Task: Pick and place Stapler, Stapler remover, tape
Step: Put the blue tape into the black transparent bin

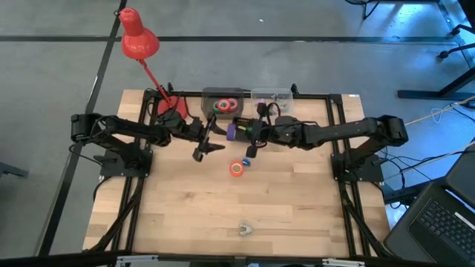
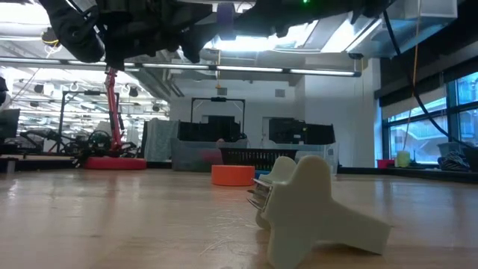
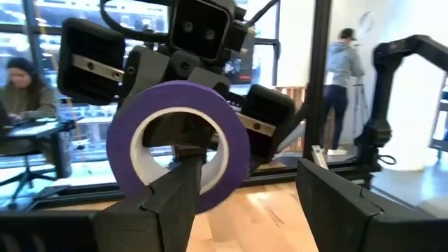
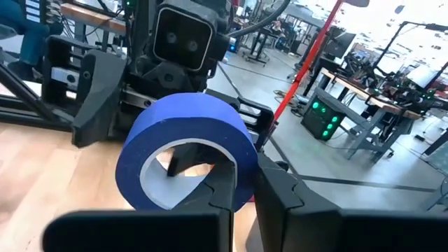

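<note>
A purple tape roll hangs above the table's far middle, with my right gripper shut on it. My left gripper faces it from the left and is open. One of its fingers stands before the ring's hollow and the other beside the ring; I cannot tell whether either touches. An orange tape roll lies flat on the table at mid-table. A pale stapler remover lies near the front edge. I cannot make out the stapler. My right gripper holds the purple roll by its wall, one finger inside the hollow and one outside. The fingers come about level from the table's right. The roll stands on edge, its hollow facing the left arm, lifted clear of the table.
A dark bin at the far middle holds green and red tape rolls. A clear box stands to its right. A red desk lamp rises from the far left corner. The near half of the table has free room.
</note>
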Controlling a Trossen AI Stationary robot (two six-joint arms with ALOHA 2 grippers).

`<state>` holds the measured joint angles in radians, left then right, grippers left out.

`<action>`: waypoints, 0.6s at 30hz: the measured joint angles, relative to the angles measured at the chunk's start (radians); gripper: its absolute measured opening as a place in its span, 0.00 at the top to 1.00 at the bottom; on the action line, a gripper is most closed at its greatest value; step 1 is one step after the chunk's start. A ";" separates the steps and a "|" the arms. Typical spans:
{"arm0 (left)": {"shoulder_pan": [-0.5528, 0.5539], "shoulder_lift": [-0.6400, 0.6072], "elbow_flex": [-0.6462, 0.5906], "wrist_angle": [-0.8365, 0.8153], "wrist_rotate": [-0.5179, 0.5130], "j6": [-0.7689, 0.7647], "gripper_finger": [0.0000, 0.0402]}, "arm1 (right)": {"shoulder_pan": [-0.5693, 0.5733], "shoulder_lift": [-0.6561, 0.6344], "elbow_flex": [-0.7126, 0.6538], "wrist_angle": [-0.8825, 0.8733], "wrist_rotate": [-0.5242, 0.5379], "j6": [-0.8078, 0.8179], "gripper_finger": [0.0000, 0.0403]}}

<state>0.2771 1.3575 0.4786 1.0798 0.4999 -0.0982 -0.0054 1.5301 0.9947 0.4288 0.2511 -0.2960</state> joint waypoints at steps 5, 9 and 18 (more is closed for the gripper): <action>0.000 -0.001 0.000 -0.003 -0.026 0.006 0.47 | -0.001 0.025 0.008 0.024 -0.009 0.012 0.93; 0.000 0.000 0.008 -0.008 -0.026 0.007 0.54 | -0.001 0.070 0.060 -0.008 -0.016 0.000 0.93; 0.009 0.001 0.011 -0.074 -0.006 0.079 0.91 | 0.000 0.091 0.151 -0.207 0.053 -0.025 0.93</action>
<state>0.2857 1.3584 0.4894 1.0060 0.4938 -0.0193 -0.0051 1.6210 1.1461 0.2214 0.3038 -0.3210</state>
